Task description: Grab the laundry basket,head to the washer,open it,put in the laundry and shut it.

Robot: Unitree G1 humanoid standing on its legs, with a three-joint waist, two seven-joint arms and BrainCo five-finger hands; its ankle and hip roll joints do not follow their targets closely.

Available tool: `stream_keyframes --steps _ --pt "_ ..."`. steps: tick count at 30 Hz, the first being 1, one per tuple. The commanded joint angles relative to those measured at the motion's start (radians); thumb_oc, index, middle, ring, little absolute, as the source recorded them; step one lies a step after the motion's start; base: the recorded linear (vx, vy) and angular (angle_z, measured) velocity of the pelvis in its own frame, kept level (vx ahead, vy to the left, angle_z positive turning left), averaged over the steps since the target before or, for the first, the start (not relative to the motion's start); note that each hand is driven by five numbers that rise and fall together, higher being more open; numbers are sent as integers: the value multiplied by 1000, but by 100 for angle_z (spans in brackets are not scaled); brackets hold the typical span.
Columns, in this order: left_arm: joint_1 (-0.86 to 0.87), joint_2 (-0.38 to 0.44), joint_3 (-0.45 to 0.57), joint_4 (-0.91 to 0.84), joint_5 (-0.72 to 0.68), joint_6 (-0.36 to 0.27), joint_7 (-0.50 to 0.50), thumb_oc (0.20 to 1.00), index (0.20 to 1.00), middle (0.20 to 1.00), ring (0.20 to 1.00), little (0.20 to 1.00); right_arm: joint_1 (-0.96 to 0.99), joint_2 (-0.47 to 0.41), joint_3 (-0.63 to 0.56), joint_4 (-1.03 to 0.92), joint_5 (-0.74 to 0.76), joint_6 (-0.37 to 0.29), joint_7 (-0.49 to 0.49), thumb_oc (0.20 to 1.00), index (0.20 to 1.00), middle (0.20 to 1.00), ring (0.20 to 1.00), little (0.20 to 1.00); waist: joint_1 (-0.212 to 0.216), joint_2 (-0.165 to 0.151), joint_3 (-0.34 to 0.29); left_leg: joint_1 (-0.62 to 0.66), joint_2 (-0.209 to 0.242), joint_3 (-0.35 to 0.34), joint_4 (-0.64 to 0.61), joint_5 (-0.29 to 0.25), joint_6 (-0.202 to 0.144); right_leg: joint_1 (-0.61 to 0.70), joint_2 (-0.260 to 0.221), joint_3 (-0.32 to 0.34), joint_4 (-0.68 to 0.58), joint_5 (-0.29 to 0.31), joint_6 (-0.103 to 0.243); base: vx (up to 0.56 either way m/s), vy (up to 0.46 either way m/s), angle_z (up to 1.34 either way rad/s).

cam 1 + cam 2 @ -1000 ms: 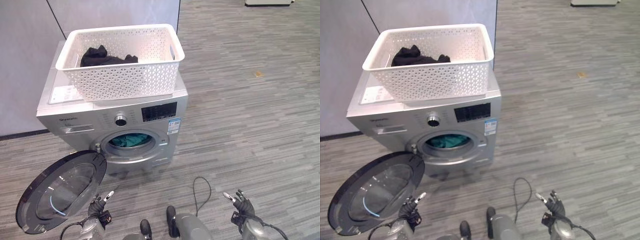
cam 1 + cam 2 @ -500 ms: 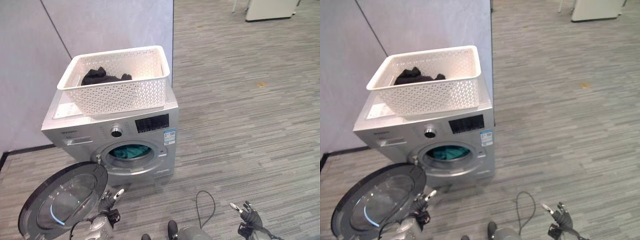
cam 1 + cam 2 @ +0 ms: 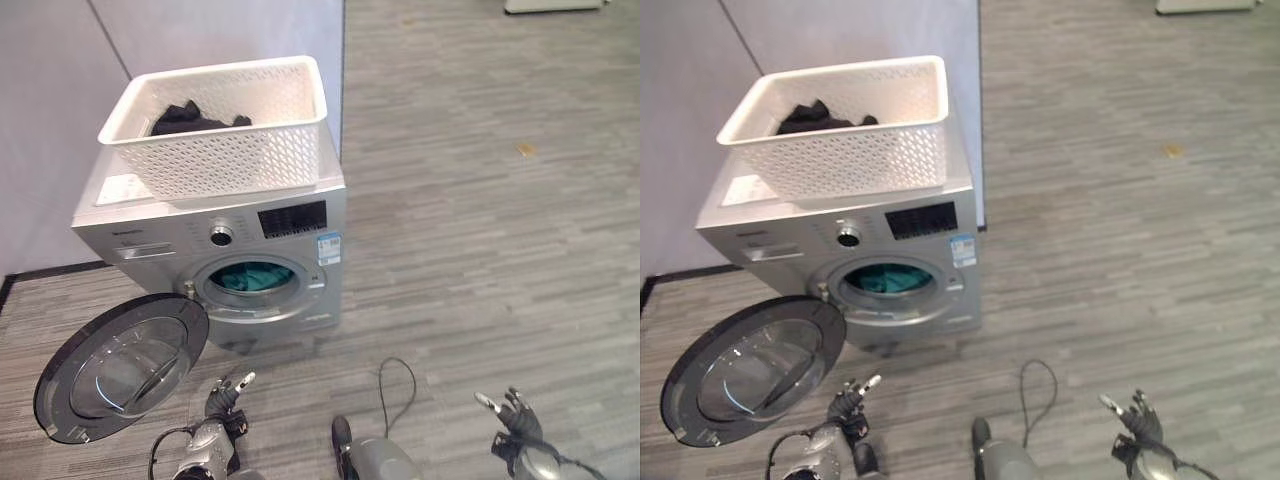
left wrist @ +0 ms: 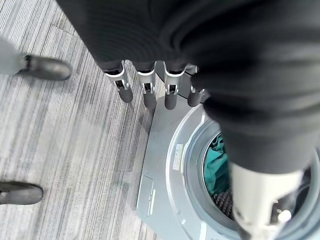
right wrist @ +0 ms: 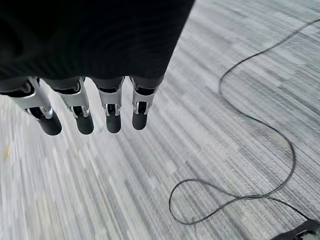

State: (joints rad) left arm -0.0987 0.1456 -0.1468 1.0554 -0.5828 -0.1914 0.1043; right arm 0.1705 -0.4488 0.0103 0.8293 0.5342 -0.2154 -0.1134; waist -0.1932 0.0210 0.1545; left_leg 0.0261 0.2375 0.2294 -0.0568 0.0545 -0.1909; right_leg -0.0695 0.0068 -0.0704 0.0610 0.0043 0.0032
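A white perforated laundry basket [image 3: 221, 127] sits on top of the silver washer [image 3: 175, 232], with dark clothes [image 3: 190, 117] inside it. The washer's round door [image 3: 122, 366] hangs wide open to the left, and teal cloth [image 3: 250, 277] lies in the drum [image 4: 216, 165]. My left hand [image 3: 222, 397] hangs low in front of the open door, fingers [image 4: 145, 90] relaxed and holding nothing. My right hand [image 3: 514, 415] hangs low at the right over bare floor, fingers [image 5: 82, 112] straight and empty.
Grey partition walls [image 3: 60, 120] stand behind and left of the washer. Striped grey carpet [image 3: 480, 220] stretches to the right. A pale cabinet base [image 3: 555, 6] sits at the far top right. A small tan scrap [image 3: 519, 149] lies on the floor.
The camera has shifted, so the whole scene sits differently. Both hands stay low and empty at my sides; the basket, washer and open door stand as before.
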Motion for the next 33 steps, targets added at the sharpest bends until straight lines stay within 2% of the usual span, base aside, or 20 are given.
stream_keyframes --steps 1,7,11,16,19,23,28,30,31,33 --pt "52 89 7 -129 124 -32 17 1000 1000 1000 1000 1000 -35 12 26 -92 -29 -23 -11 1000 1000 1000 1000 1000 15 -18 -36 -15 -70 31 -30 35 75 52 -92 65 10 -30 137 58 218 -22" --pt "68 109 20 -150 152 -33 29 1000 1000 1000 1000 1000 -31 35 28 -162 -35 -24 -9 1000 1000 1000 1000 1000 28 -32 -50 -9 -103 40 -30 7 101 55 -124 73 5 -17 163 43 146 -20" --pt "93 148 23 -240 207 -29 29 1000 1000 1000 1000 1000 -31 43 43 -218 -58 -22 7 1000 1000 1000 1000 1000 49 -38 -62 -6 -135 44 -30 -16 124 50 -155 78 -12 9 193 13 123 -11" --pt "112 161 23 -266 248 -26 26 1000 1000 1000 1000 1000 -25 43 52 -230 -99 -10 12 1000 1000 1000 1000 1000 57 -44 -67 6 -147 44 -30 -29 134 57 -162 80 -13 15 199 19 57 -7" --pt "145 171 15 -339 278 -22 13 1000 1000 1000 1000 1000 -15 54 51 -239 -110 -8 18 1000 1000 1000 1000 1000 64 -49 -70 11 -156 41 -30 -35 141 69 -168 71 -15 23 205 19 28 0" --pt "161 171 13 -384 268 -24 3 1000 1000 1000 1000 1000 -15 64 62 -236 -99 -12 36 1000 1000 1000 1000 1000 68 -52 -74 11 -163 35 -30 -37 144 77 -174 63 -26 33 206 0 0 0" --pt "140 163 5 -345 268 -17 3 1000 1000 1000 1000 1000 -40 71 89 -207 -84 -7 43 1000 1000 1000 1000 1000 72 -55 -74 10 -163 34 -30 -34 143 74 -173 64 -27 31 207 0 0 0" --pt "131 157 -2 -325 274 -16 6 1000 1000 1000 1000 1000 -43 71 106 -201 -81 -8 53 1000 1000 1000 1000 1000 69 -57 -73 13 -161 39 -30 -35 143 74 -171 67 -32 30 205 0 0 0" --pt "-7 164 -115 -58 388 -5 -8 1000 1000 1000 1000 1000 -146 33 -3 33 163 -17 68 1000 1000 1000 1000 1000 74 -21 -63 14 -229 -42 99 -137 180 63 -62 -25 12 -51 127 0 0 0" --pt "-4 166 -113 -61 391 -6 -12 1000 1000 1000 1000 1000 -147 36 13 21 141 -11 72 1000 1000 1000 1000 1000 77 -22 -63 24 -233 -41 79 -135 186 62 -64 -19 12 -46 131 -7 45 14"
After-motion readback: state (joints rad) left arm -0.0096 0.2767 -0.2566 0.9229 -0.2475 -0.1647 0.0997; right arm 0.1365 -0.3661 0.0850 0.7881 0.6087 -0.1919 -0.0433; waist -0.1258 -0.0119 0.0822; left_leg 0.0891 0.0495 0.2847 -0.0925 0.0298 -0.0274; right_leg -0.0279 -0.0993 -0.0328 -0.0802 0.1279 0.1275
